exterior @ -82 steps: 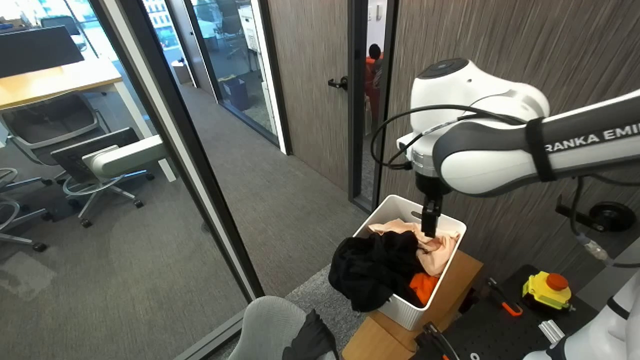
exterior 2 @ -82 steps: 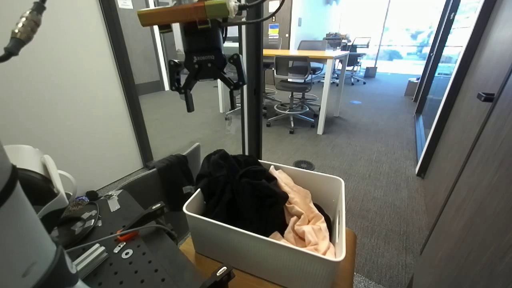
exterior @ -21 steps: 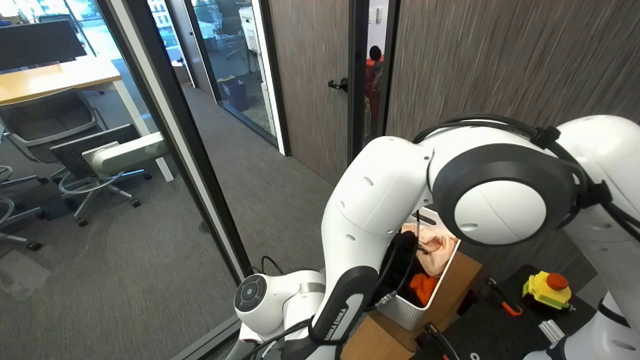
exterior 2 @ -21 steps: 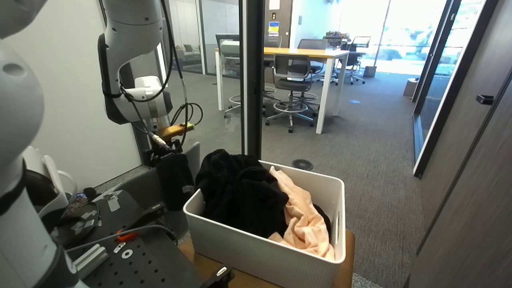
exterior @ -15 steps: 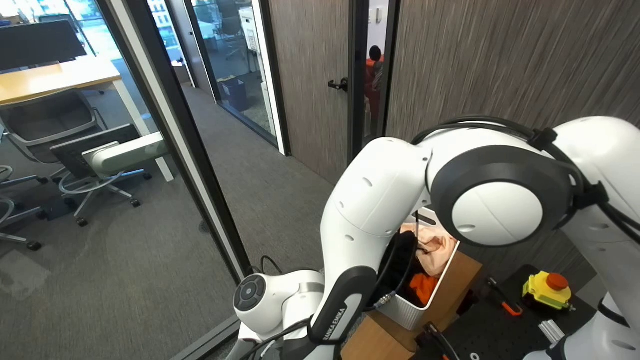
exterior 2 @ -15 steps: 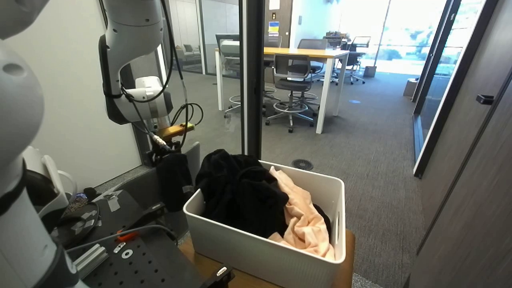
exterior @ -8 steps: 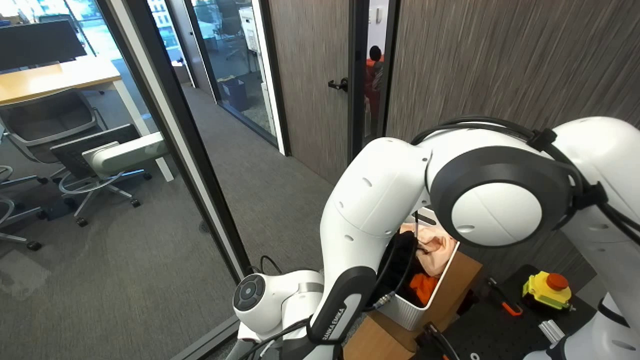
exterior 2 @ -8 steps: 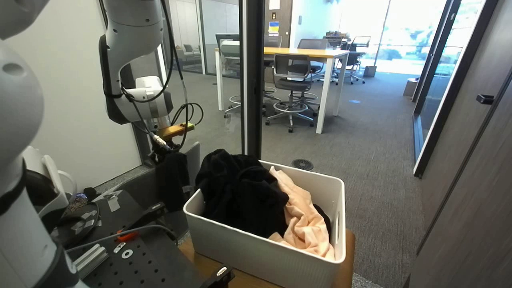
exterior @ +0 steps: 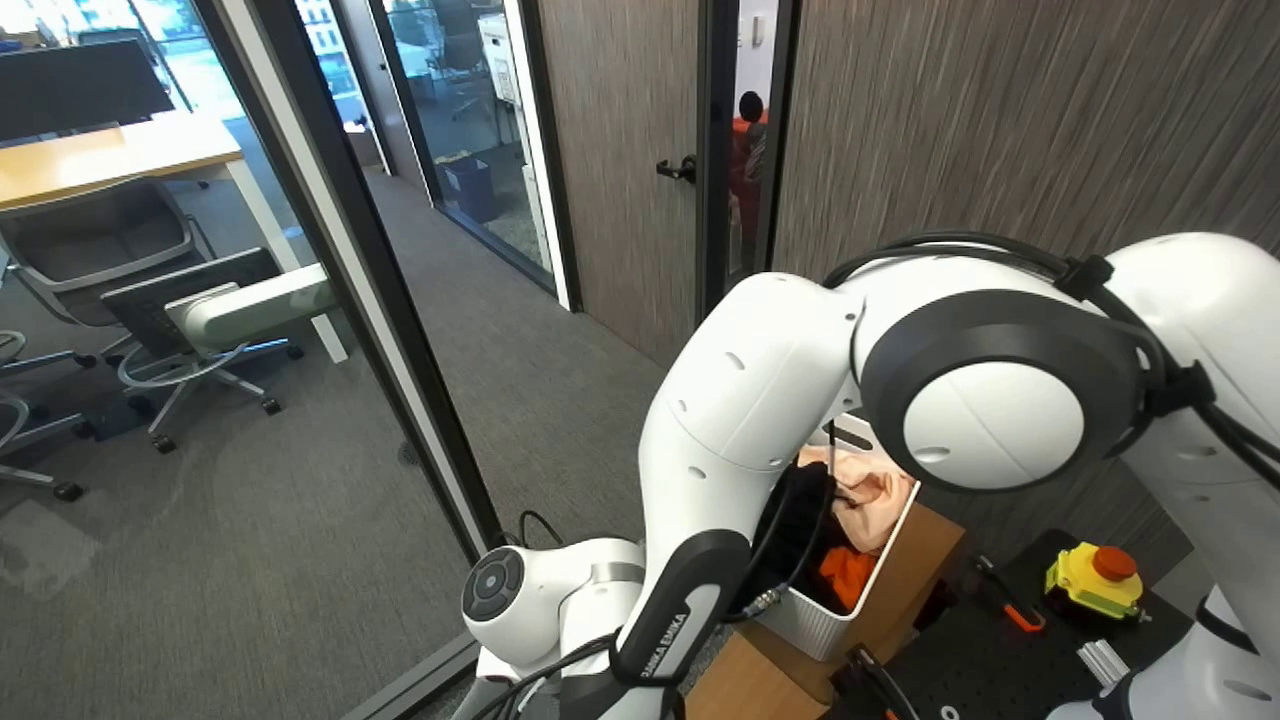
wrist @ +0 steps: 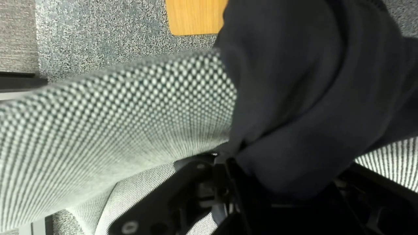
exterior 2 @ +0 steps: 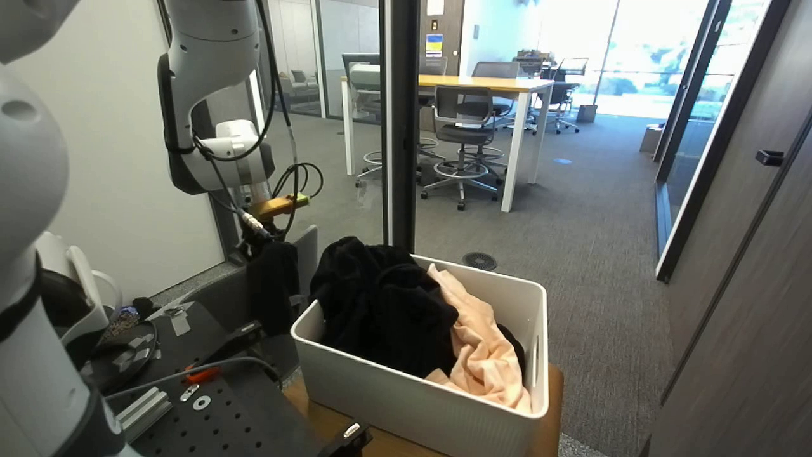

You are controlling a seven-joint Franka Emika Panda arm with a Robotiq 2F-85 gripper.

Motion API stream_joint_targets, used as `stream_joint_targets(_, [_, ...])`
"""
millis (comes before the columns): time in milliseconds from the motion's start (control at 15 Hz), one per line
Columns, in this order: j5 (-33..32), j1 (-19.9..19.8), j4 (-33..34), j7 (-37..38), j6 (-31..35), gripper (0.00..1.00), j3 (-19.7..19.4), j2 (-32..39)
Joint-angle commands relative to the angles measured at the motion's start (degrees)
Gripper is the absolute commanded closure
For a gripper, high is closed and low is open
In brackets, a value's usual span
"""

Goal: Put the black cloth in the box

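Observation:
The black cloth (wrist: 310, 91) hangs over the backrest of a grey chair, filling much of the wrist view in loose folds. My gripper (wrist: 281, 182) is down at the top of the backrest, shut on the black cloth, which bulges up between its dark fingers; the right fingertip is hidden behind the fabric. In an exterior view the gripper (exterior 2: 260, 244) is partly covered by the cloth (exterior 2: 276, 292) and cables. Beside the chair stands the white box (exterior 2: 419, 406), holding a black garment and a peach one. The arm covers part of the box (exterior: 815, 632) in an exterior view.
Close to the cloth is the grey mesh chair back (wrist: 130, 107). The black garment (exterior 2: 380, 311) bulges above the box rim on the chair side. A perforated black bench (exterior 2: 222, 412) carries clamps and metal parts. A glass partition post (exterior 2: 398, 127) rises behind the box.
From high above the box, the arm has come down over the chair. Within the last second the jaws have closed, and the cloth's top edge is gathered in. The arm has hardly moved since.

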Motion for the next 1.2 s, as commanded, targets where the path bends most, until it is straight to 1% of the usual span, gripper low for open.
stream_joint_targets(0, [0.6,-3.0,-1.5,-2.5,-6.7,0.9,0.6,-3.5])
stream_joint_targets(67, [0.6,-3.5,-1.9,-2.5,-7.6,0.9,0.7,-4.4])
stream_joint_targets(267, [1.9,-6.7,-4.3,-3.8,-11.1,0.9,2.0,-9.2])
stream_joint_targets(600, [4.6,-9.6,-6.1,-1.4,-15.0,0.9,2.2,-16.5])
stream_joint_targets(800, [5.0,-12.1,-7.5,0.6,-18.7,0.9,0.4,-21.9])
stream_joint_targets(1133, [7.7,-19.6,-12.0,3.3,-19.8,0.9,-2.9,-32.5])
